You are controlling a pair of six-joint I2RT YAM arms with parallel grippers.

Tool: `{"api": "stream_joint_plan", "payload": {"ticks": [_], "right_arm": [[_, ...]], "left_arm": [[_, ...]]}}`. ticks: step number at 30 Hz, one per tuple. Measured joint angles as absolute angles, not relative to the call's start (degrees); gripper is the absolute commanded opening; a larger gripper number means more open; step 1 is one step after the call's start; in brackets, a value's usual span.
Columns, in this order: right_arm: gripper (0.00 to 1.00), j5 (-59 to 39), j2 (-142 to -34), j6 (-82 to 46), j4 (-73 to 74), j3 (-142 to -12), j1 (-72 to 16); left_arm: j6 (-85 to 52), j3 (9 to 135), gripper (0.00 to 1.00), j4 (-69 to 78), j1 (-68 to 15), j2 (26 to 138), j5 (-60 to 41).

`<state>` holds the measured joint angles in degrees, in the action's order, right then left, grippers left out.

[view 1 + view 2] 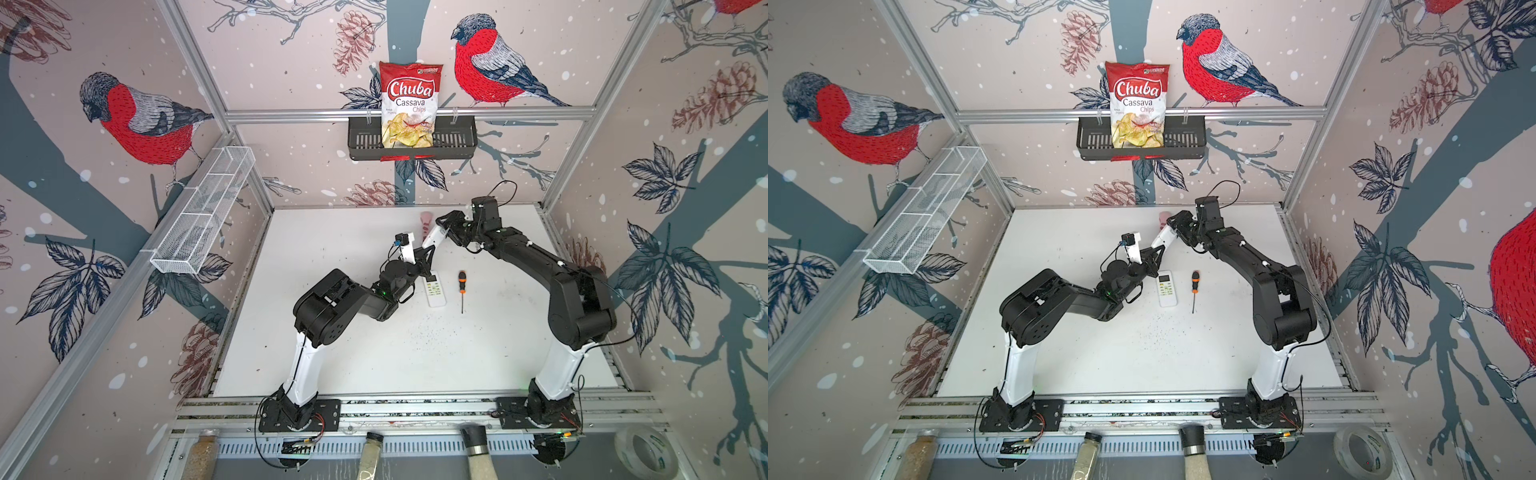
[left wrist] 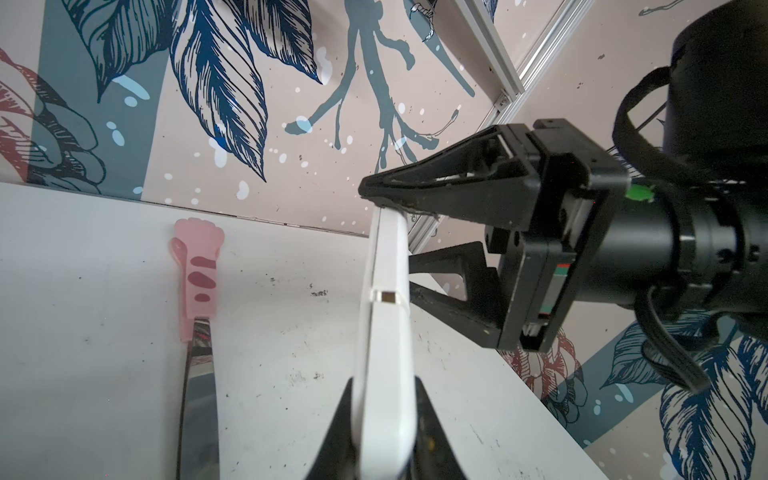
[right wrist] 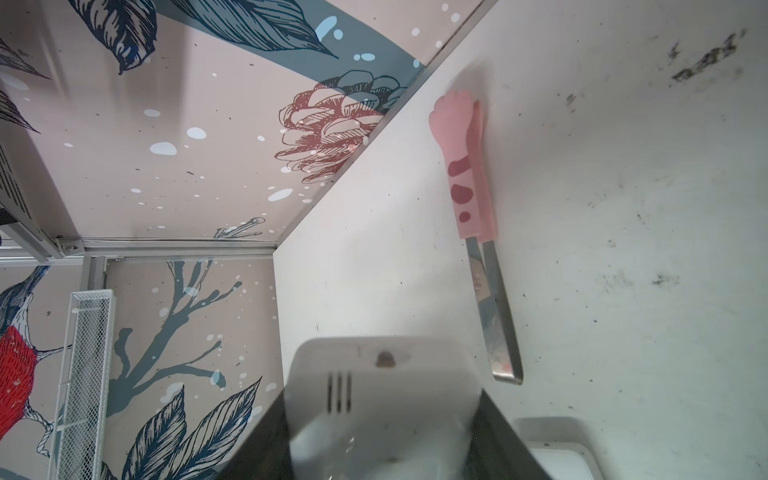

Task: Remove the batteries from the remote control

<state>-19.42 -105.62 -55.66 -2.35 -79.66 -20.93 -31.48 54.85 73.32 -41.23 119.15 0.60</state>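
Note:
A white remote control (image 1: pixel 436 239) (image 1: pixel 1163 237) hangs tilted above the table, gripped at both ends. My left gripper (image 1: pixel 430 251) (image 2: pixel 384 415) is shut on the broad faces of its nearer end. My right gripper (image 1: pixel 443 231) (image 3: pixel 382 415) is shut across the width of its far end. In the right wrist view the remote control (image 3: pixel 382 386) shows a plain face with three slits. In the left wrist view the remote control (image 2: pixel 386 332) is seen edge on, with the right gripper (image 2: pixel 395 232) round its far end. The batteries are hidden.
A second white remote (image 1: pixel 434 291) (image 1: pixel 1167 289) lies on the white table (image 1: pixel 354 336) below the left gripper. Right of it lies an orange-and-black screwdriver (image 1: pixel 461 286). Pink-tipped metal tongs (image 1: pixel 426 222) (image 3: pixel 478 232) lie near the back wall. A black basket (image 1: pixel 457 139) with a chips bag hangs above.

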Motion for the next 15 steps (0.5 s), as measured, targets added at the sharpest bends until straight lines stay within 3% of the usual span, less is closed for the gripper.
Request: {"api": "stream_joint_plan", "payload": {"ticks": [4,6,11,15], "right_arm": [[0.14,-20.0,-105.9,-55.4,-2.7,-80.0,-20.9],[0.14,-20.0,-105.9,-55.4,-3.0,-80.2,-20.9],[0.14,-20.0,-106.3,-55.3,-3.3,-80.7,-20.8],[0.14,-20.0,-106.7,-55.2,-3.5,-80.7,-20.6]], "left_arm": [[-31.4,53.6,0.49,72.8,-40.9,118.5,0.4],[-31.4,52.8,0.56,72.8,-40.7,117.8,0.4],[-31.0,49.9,0.60,72.9,-40.5,115.9,0.1],[-31.0,47.9,0.55,73.1,-40.2,114.6,-0.2]]}}
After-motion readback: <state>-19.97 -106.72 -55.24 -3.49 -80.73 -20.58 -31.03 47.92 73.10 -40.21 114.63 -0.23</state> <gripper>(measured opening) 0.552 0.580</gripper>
